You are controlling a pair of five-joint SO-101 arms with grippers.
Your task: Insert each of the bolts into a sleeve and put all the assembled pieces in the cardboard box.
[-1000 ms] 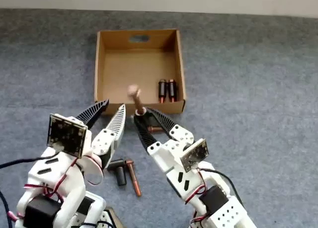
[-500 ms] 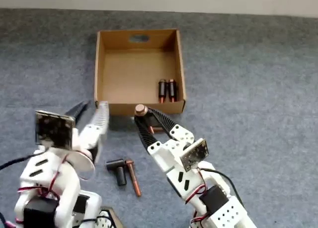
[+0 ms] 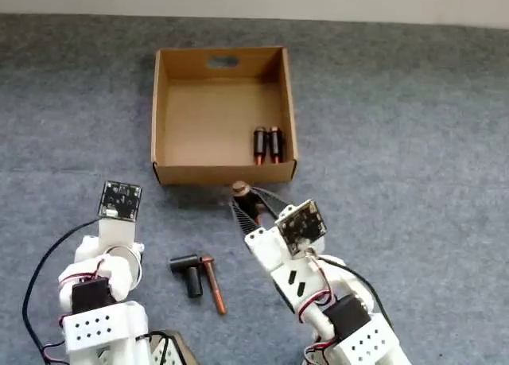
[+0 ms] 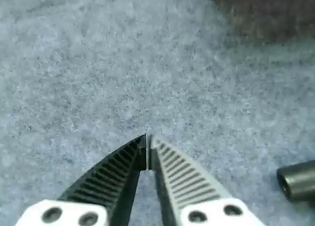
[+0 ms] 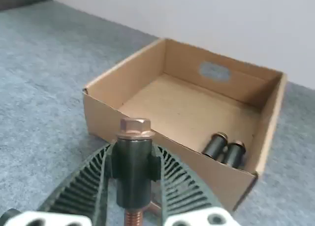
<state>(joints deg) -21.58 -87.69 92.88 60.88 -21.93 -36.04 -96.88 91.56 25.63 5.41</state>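
Right gripper (image 5: 132, 153) is pinching a black cylindrical sleeve (image 5: 131, 174) with a copper hex-head bolt (image 5: 134, 128) seated in it, head up and shank poking out below. In the high view the right gripper (image 3: 248, 207) sits just outside the near wall of the open brown cardboard box (image 3: 225, 172), box at its 12 o'clock.

Step in hand looks like boxing this piece. Suggestions:
- The grip is on the sleeve only, so keep the bolt head up; tipped over, the bolt could slide out.
- Raise above the wall rim before going toward 12 o'clock.
- Two assembled pieces (image 3: 267, 145) lie in the box's 5 o'clock corner; drop at their 9 o'clock, onto bare floor.
- Release low so it doesn't bounce apart.

Left gripper (image 4: 147, 146) is pressed together, empty, pointing at the grey carpet (image 4: 98, 63). Loose black sleeves (image 3: 188, 269) and a loose copper bolt (image 3: 213, 284) lie at the right gripper's 8 o'clock, not yet assembled.
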